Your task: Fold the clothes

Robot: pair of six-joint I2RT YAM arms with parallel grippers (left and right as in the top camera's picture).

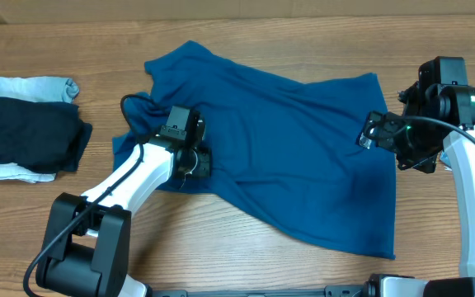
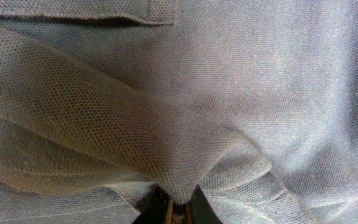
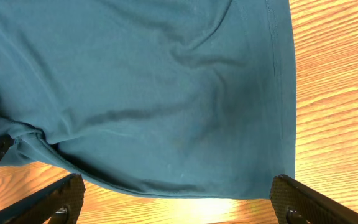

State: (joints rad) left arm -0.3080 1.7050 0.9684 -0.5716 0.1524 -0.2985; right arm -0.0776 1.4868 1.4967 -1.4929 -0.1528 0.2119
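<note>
The clothes (image 1: 287, 157), a royal-blue knit polo shirt, lie spread and rumpled across the middle of the wooden table. My left gripper (image 1: 192, 161) sits at the shirt's lower left edge. In the left wrist view its jaws (image 2: 174, 205) are shut on a pinched ridge of the knit fabric (image 2: 185, 149), which fills the frame. My right gripper (image 1: 378, 132) hovers over the shirt's right side. In the right wrist view it (image 3: 179, 205) stands wide open, with the shirt's hem (image 3: 185, 186) between its fingers (image 3: 61, 199) and nothing gripped.
A near-black folded garment (image 1: 23, 136) lies at the table's left edge, with a light-blue piece (image 1: 31, 87) behind it and pale cloth (image 1: 7, 172) under it. The left arm's black cable (image 1: 134, 103) loops over the shirt's left side. Bare wood (image 1: 246, 247) shows along the front.
</note>
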